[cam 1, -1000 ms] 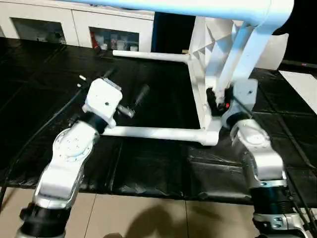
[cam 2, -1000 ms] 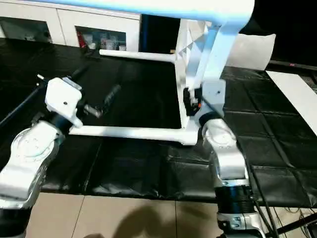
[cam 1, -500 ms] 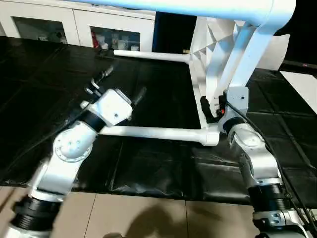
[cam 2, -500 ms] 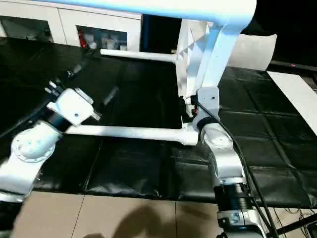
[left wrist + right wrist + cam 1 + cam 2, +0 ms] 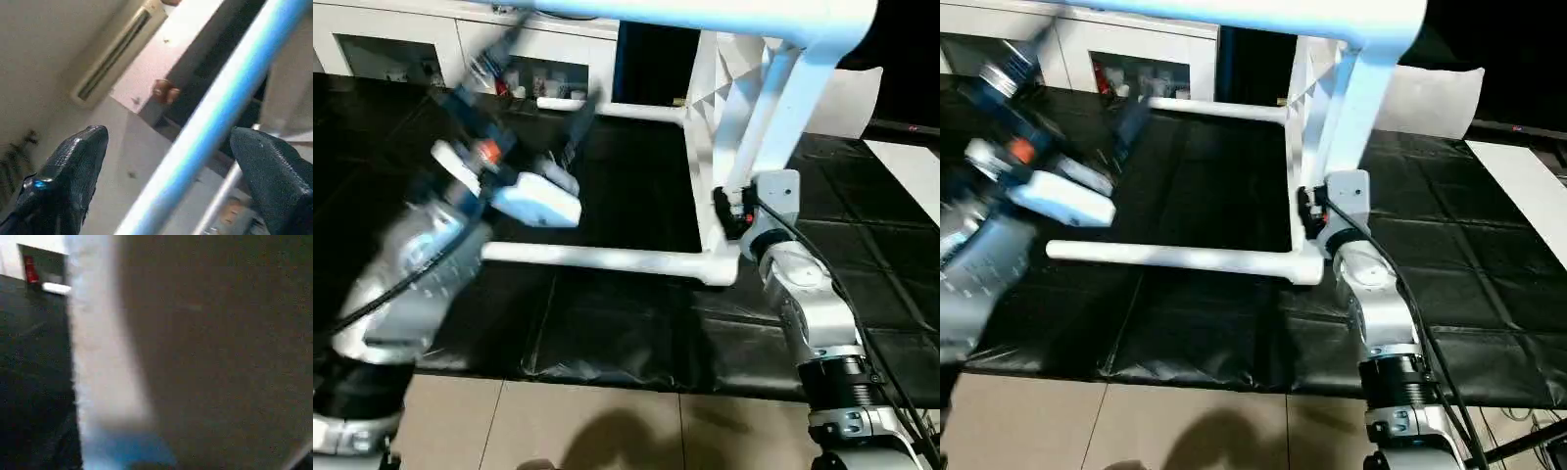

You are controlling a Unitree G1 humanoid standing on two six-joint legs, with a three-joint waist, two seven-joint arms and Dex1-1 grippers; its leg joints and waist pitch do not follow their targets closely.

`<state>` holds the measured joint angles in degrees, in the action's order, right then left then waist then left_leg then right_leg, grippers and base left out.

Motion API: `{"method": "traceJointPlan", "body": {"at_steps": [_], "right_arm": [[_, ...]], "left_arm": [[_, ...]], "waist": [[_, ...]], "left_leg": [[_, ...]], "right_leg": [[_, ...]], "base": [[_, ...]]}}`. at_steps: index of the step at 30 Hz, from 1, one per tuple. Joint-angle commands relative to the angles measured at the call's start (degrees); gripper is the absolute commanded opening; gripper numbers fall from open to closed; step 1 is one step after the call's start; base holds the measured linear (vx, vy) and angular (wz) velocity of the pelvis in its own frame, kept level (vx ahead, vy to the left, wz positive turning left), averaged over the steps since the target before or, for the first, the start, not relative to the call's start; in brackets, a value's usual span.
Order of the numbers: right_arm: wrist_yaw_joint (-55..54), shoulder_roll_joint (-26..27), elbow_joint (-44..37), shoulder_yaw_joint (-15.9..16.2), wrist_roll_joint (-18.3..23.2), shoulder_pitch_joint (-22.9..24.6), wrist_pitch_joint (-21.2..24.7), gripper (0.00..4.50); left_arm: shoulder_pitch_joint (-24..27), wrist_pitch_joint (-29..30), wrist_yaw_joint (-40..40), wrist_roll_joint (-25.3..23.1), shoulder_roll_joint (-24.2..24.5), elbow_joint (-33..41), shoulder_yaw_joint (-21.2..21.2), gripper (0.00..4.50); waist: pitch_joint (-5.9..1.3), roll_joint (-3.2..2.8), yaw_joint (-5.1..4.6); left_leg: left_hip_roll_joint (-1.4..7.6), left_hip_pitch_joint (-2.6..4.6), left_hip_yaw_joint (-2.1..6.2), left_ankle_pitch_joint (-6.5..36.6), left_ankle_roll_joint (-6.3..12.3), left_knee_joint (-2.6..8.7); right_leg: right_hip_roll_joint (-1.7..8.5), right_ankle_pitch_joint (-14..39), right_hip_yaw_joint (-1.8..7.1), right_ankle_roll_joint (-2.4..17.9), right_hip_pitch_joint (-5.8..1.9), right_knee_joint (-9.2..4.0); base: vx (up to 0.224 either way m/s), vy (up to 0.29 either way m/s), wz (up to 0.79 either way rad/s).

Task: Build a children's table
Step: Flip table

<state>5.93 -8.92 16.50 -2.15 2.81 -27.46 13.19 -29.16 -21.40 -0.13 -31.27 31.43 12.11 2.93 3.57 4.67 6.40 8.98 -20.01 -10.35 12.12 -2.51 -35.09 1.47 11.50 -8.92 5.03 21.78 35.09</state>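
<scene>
My left gripper [image 5: 166,144] is standing wide open, its two black fingers [image 5: 73,166] set well apart with the raised table leg [image 5: 220,93] beyond their tips and touching neither. My right gripper [image 5: 729,208] is resting against the near rim [image 5: 766,117] of the table top, just above the lower corner socket [image 5: 720,266]. I cannot tell whether it is clamped on that rim or merely beside it. The children's table [image 5: 729,73] is lying on its side on the black mat [image 5: 607,333], with the top standing on one long edge toward the mat's right side. The lower leg [image 5: 607,259] is lying flat on the mat, running leftward along the mat's near edge, a little in from it. A far leg [image 5: 626,110] is projecting leftward nearer the mat's far edge, in front of the white cabinet [image 5: 411,44]. I am judging the assembly as light, hollow moulded plastic: stiff enough to carry by one member, but smooth and likely to slip in a loose pinch. The legs are tapering, so a grip near the thin free end is offering long leverage on the socket and may work the leg loose. I am therefore recommending a hold close to a corner socket, where the tube is thickest, or on the ribbed rim, where the ribs are giving the pads an edge to bear against. Because the table is resting on one edge and two legs, it may tip if only one side is loaded.
</scene>
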Motion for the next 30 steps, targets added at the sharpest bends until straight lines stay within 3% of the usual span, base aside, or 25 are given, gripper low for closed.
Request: {"method": "traceJointPlan", "body": {"at_steps": [1,5,7,8,9,11,16,17,23,25,26,30], "right_arm": [[1.04,-0.31,-0.17,1.07,-0.38,-0.52,-0.31,2.37],[1.22,-0.5,-0.34,1.84,-1.14,-0.54,-0.76,2.08],[1.19,-0.62,-0.7,2.17,-1.55,-0.54,-0.72,2.04],[1.2,-1.06,-1.31,2.49,-2.14,-0.62,-0.63,2.01],[1.1,-1.31,-1.67,2.64,-2.54,-0.66,-0.46,2.01],[0.92,-1.61,-2.14,2.82,-3.26,-0.75,-0.13,2.01],[1.12,-2.55,-2.5,3.4,-4.47,-1.29,-0.02,2.0],[1.31,-2.79,-2.61,3.71,-4.68,-1.42,-0.12,2.0],[0.4,-3.94,-4.68,4.1,-6.39,-1.72,2.42,2.0],[0.06,-4.44,-4.96,4.21,-7.02,-1.79,3.15,2.0],[0.01,-4.84,-4.99,4.28,-7.28,-1.9,3.39,2.0],[1.05,-7.46,-5.48,4.89,-8.66,-2.85,4.27,2.0]], "left_arm": [[-1.61,0.6,0.09,-1.48,0.52,-0.52,-0.16,4.5],[-4.61,3.77,-1.1,-3.42,1.55,-4.94,-0.07,4.5],[-5.75,4.74,-2.07,-3.68,2.42,-7.45,-0.13,4.5],[-6.81,5.37,-3.2,-3.51,3.22,-9.47,-0.21,4.5],[-7.23,5.29,-3.34,-3.51,3.55,-10.03,-0.34,4.5],[-7.93,5.37,-3.62,-3.59,3.92,-10.89,-0.47,4.5],[-10.46,5.1,-5.42,-3.68,5.13,-13.91,0.52,4.5],[-11.21,5.14,-5.5,-3.05,5.08,-14.78,0.64,4.23],[-12.58,4.82,-6.53,-0.49,5.03,-15.5,0.31,4.03],[-12.59,4.72,-6.97,-0.17,4.94,-15.31,0.32,3.77],[-12.62,4.56,-7.38,0.07,4.88,-15.23,0.45,3.72],[-12.69,4.5,-10.4,1.58,4.87,-15.5,1.5,3.38]], "waist": [[-3.77,-0.68,0.34],[-3.82,-0.6,0.29],[-3.86,-1.12,0.45],[-3.91,-0.99,0.44],[-3.9,-1.26,0.54],[-4.02,-1.18,0.53],[-3.89,-1.09,0.71],[-3.91,-1.18,0.71],[-3.93,-1.17,0.77],[-3.98,-1.19,0.79],[-3.93,-1.51,0.82],[-3.81,-1.23,1.1]], "left_leg": [[5.59,0.07,3.02,3.89,1.47,3.8],[5.48,0.05,2.97,3.56,1.69,3.73],[5.51,0.15,3.09,3.78,1.55,3.77],[5.67,0.23,3.16,3.85,1.49,3.85],[5.7,0.28,3.23,3.8,1.44,3.88],[5.99,0.28,3.29,3.45,1.1,3.92],[5.67,0.22,3.11,3.38,1.18,3.87],[5.82,0.23,3.14,3.45,1.1,3.89],[5.91,0.2,3.17,3.15,1.07,3.89],[5.88,0.19,3.1,2.75,1.12,3.86],[5.82,0.18,3.06,2.91,1.09,3.83],[5.37,0.11,2.8,2.7,1.66,3.74]], "right_leg": [[9.33,11.48,6.02,-1.05,-3.32,-4.36],[9.38,11.78,6.0,-1.37,-3.25,-4.38],[9.46,11.93,5.98,-1.34,-3.23,-4.43],[9.43,11.26,5.98,-1.12,-3.18,-4.35],[9.45,10.79,6.0,-0.87,-3.11,-4.29],[9.62,8.52,6.1,0.43,-3.19,-3.92],[9.73,9.04,6.17,0.77,-3.32,-4.1],[9.79,9.24,6.15,0.76,-3.34,-4.08],[9.79,8.67,6.17,1.16,-3.36,-3.92],[9.85,8.31,6.21,1.19,-3.35,-3.87],[9.82,8.35,6.22,1.19,-3.31,-4.01],[9.57,10.6,6.18,0.25,-3.39,-4.18]], "base": [[0.0,0.0,0.0],[0.0,0.0,0.0],[0.0,0.0,0.0],[0.0,0.0,0.0],[0.0,0.0,0.0],[0.0,0.0,0.0],[0.0,0.0,0.0],[0.0,0.0,0.0],[0.0,0.0,0.0],[0.0,0.0,0.0],[0.0,0.0,0.0],[0.0,0.0,0.0]]}}
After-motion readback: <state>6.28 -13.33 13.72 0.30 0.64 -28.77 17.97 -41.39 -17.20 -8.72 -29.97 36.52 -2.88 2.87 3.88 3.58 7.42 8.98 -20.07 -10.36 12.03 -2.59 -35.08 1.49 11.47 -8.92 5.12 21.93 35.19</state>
